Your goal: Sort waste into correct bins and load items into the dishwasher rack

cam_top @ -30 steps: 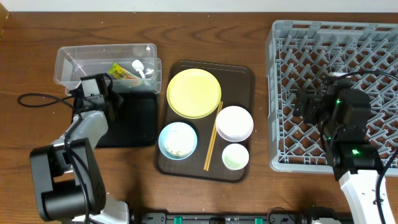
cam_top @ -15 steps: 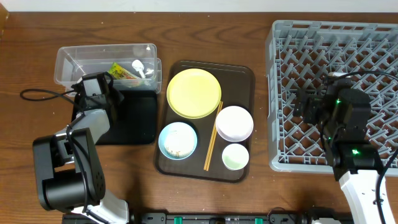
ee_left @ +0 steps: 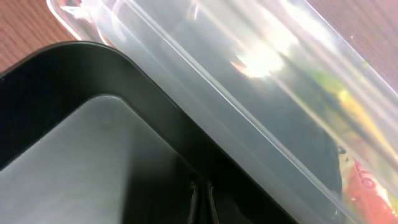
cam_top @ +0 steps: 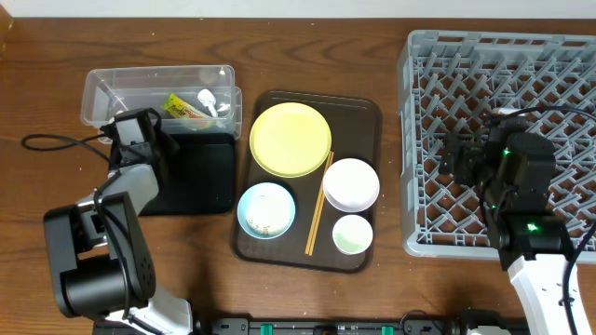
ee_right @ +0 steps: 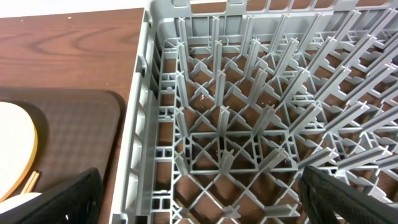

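Note:
My left gripper (cam_top: 142, 130) is shut and empty, low over the far left corner of the shallow black tray (cam_top: 200, 177), right beside the clear tub (cam_top: 102, 88). In the left wrist view its fingers (ee_left: 201, 199) are pressed together over the black tray (ee_left: 74, 149), next to the tub's wall (ee_left: 261, 93). The green-yellow-orange wrapper (cam_top: 182, 108) and the white scrap (cam_top: 212, 102) lie in the tub. The yellow plate (cam_top: 290, 139), the blue bowl (cam_top: 265, 209) with rice scraps, the white bowl (cam_top: 350, 183), the pale cup (cam_top: 352, 234) and the chopsticks (cam_top: 317, 209) are on the brown serving tray (cam_top: 363, 112). My right gripper (ee_right: 199, 199) is open and empty over the grey rack (ee_right: 249, 124).
The rack (cam_top: 559, 56) fills the table's right side and holds nothing. The serving tray's edge (ee_right: 74, 124) and the plate's rim (ee_right: 15, 149) show left of the rack in the right wrist view. A black cable (cam_top: 56, 144) lies left of the black tray.
My left arm has shifted slightly by the black tray's corner. The right arm and all the other objects have not moved, but the black tray has shifted slightly toward the clear tub.

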You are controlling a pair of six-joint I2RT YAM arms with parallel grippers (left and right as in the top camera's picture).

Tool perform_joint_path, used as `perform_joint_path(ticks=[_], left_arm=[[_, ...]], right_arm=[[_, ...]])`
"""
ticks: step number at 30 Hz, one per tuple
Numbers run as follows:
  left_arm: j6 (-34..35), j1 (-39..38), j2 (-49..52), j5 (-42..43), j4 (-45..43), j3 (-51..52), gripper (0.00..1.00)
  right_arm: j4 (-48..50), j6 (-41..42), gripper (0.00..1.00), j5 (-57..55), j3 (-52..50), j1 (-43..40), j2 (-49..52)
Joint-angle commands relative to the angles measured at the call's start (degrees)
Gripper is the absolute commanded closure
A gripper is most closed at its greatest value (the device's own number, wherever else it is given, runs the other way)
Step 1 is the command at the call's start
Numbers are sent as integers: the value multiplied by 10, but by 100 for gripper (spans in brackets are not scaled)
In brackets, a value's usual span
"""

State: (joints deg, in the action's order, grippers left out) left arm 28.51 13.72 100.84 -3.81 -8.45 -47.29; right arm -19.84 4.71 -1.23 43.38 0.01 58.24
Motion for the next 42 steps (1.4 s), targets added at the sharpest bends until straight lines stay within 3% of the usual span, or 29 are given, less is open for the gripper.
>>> perform_joint_path(ticks=[1, 6, 8, 13, 17, 22, 32, 42], left_arm=[[-34, -1, -38, 13, 24, -11, 92], [-34, -7, -102, 57, 113, -11, 92], [-34, -14, -135, 84, 156, -11, 86], [-36, -60, -199, 149, 233, -11, 83], [-98, -138, -214, 152, 280, -10, 71], [-176, -247, -214, 145, 332, -11, 67], [-220, -397, -214, 132, 374, -17, 60], [-238, -450, -181, 132, 390, -22, 59]], right_arm=[[2, -5, 1, 2, 12, 7, -1], [3, -5, 1, 2, 12, 7, -1], [3, -5, 1, 2, 12, 7, -1], [4, -5, 1, 2, 12, 7, -1], [7, -5, 1, 2, 12, 7, -1], [8, -5, 1, 2, 12, 7, -1], [10, -5, 1, 2, 12, 7, -1], [10, -5, 1, 2, 12, 7, -1]])
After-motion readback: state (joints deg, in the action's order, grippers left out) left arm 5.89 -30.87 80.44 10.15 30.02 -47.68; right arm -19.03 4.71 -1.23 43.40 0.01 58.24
